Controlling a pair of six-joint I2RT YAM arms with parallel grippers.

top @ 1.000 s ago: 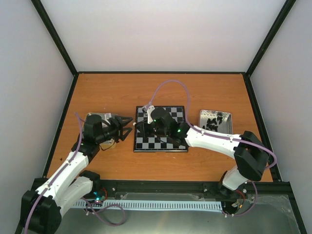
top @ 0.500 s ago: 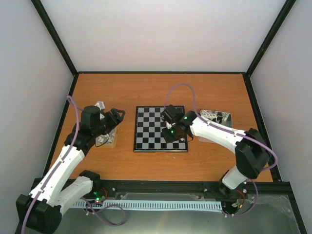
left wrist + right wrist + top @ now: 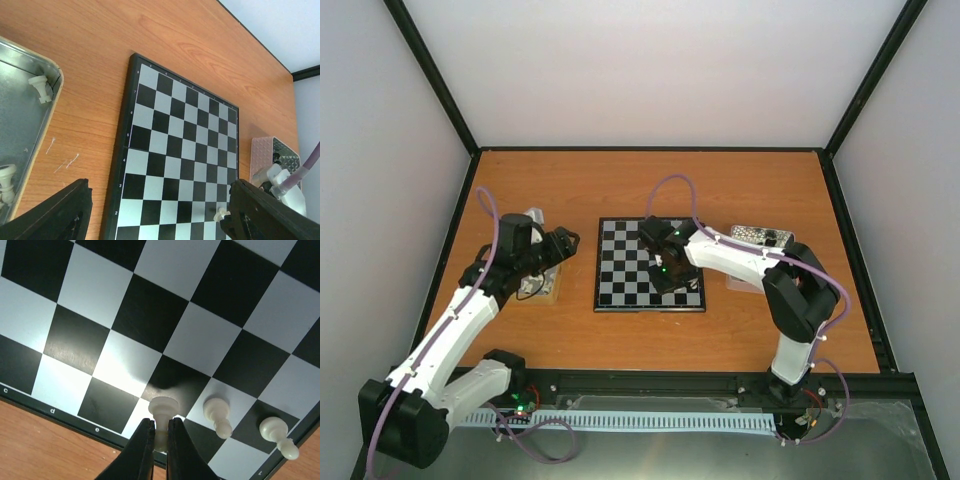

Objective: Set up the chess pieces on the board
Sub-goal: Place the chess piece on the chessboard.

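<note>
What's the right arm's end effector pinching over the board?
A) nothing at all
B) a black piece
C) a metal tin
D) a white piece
D: the right wrist view shows the right end effector closed on a white piece, with the board beneath it.

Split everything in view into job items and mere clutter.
Job: board, white piece in the right claw, two pawns standing on the board, spare white pieces in the left tin.
Lying about: left tin, right tin, purple cable, table.
</note>
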